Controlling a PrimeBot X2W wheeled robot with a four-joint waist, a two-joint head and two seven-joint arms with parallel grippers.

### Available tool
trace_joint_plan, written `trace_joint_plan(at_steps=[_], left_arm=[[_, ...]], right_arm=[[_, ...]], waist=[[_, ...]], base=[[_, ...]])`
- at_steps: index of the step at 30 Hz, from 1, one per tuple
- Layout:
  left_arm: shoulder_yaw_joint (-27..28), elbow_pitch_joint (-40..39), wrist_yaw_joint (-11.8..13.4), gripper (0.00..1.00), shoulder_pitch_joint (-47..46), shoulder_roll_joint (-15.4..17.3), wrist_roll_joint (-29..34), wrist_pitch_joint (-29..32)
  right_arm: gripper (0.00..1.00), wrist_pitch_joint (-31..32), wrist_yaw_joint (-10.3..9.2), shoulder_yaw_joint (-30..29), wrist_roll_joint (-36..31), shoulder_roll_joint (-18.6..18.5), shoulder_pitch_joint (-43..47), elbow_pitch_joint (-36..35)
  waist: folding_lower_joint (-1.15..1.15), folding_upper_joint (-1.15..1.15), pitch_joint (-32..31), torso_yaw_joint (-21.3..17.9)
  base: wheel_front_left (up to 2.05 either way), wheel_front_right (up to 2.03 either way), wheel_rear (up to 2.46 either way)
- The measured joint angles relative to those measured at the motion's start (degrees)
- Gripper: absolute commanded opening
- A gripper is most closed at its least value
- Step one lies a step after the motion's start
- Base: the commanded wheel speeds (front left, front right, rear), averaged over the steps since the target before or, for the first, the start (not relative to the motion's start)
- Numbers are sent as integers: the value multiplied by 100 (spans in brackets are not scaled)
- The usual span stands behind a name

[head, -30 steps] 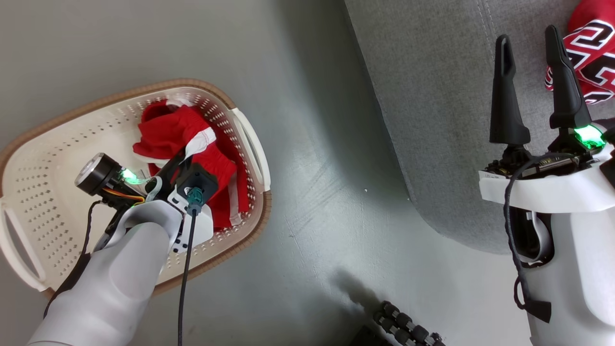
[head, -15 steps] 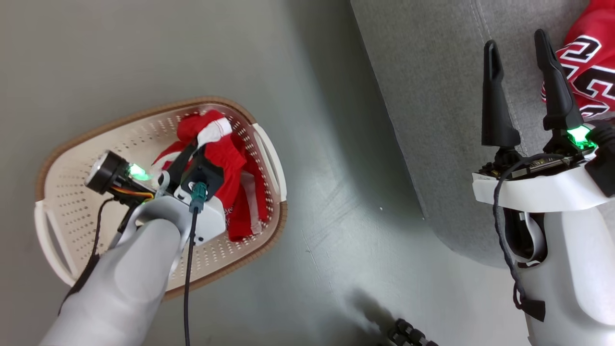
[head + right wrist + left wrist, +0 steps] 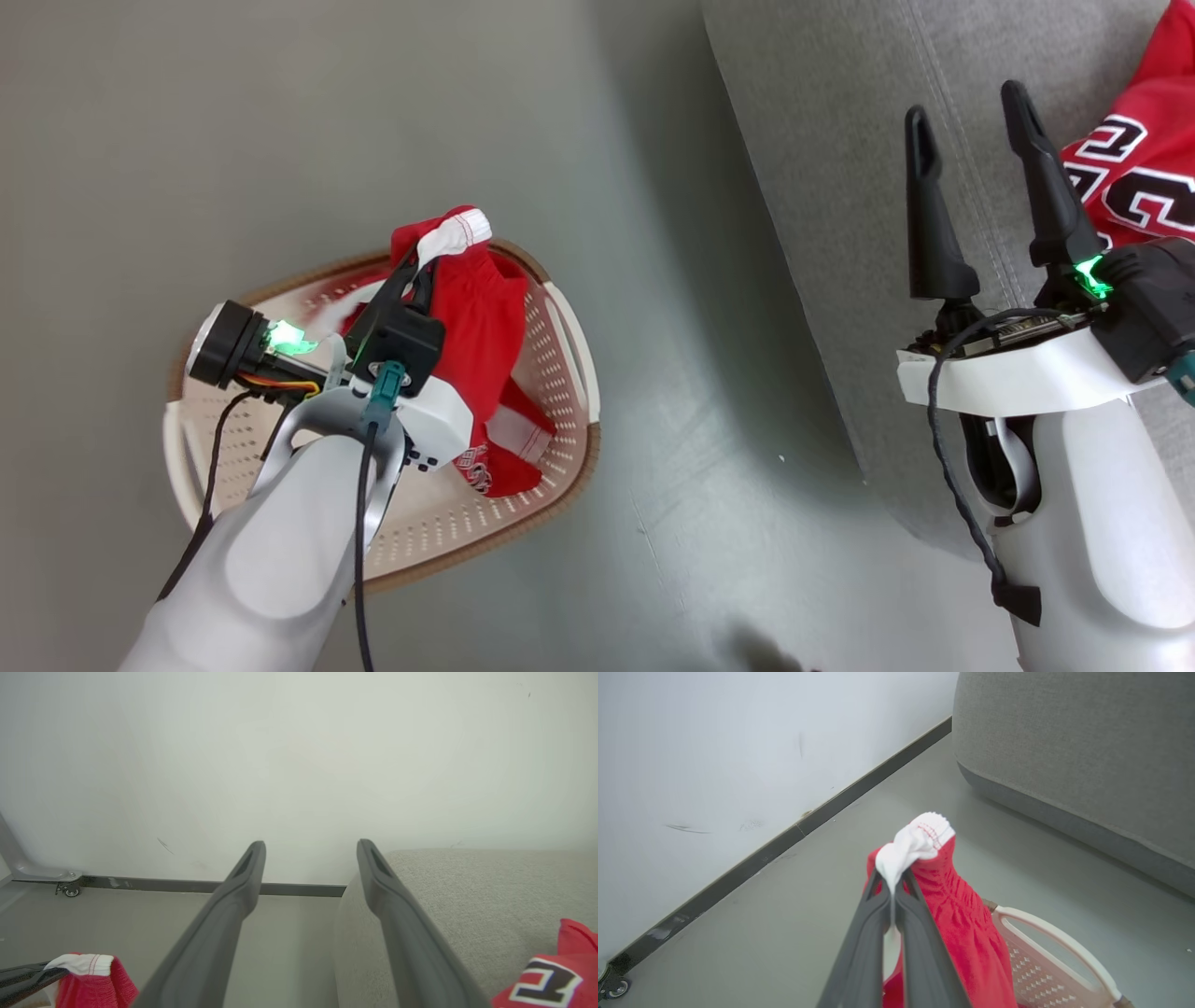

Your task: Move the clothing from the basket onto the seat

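The grey seat (image 3: 822,187) is sitting under and ahead of the right end effector (image 3: 968,103). It is also lying well off to the right of the left end effector (image 3: 418,269), with bare floor (image 3: 672,308) stretching between them. The basket (image 3: 448,532) is standing on that floor directly below the left end effector, so anything slipping from the grip would probably be dropping back inside rather than onto the floor.

The jersey (image 3: 1134,177) is lying on the seat just to the right of the right end effector's fingers, apparently already delivered. The shorts (image 3: 481,317) are hanging from the left end effector, which is clenching the white elastic waistband (image 3: 455,233) between its fingertips. The red fabric is draping down from that pinch and its lower hem is dangling within the basket's outline, though I cannot tell whether it is touching the bottom. Pinching the thick gathered band is likely giving a firmer hold than thin cloth would.

The right end effector is hovering released, its fingers spread wide and grasping nothing, seemingly waiting clear of the carry path. The job is looking about half done. The shorts are needing to be lifted fully clear of the rim and carried rightward to the seat, beside the jersey.
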Motion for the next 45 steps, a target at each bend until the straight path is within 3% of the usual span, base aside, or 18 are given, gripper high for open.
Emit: trace_joint_plan(at_steps=[20, 29, 45], left_arm=[[700, -1370, -107, 0, 790, 272, -822, -4], [925, -1894, -402, 0, 1120, 223, -1233, -4], [757, -2130, -969, 0, 1391, 405, -1269, -4]], right_arm=[[100, 0, 0, 157, -160, -240, 55, 498], [100, 0, 0, 404, -149, -297, 419, 837], [100, 0, 0, 806, 88, -570, 1063, 1318]], waist=[[0, 0, -1163, 561], [0, 0, -1747, 808], [0, 0, -2762, 1160]], base=[[0, 0, 0], [0, 0, 0], [0, 0, 0]])
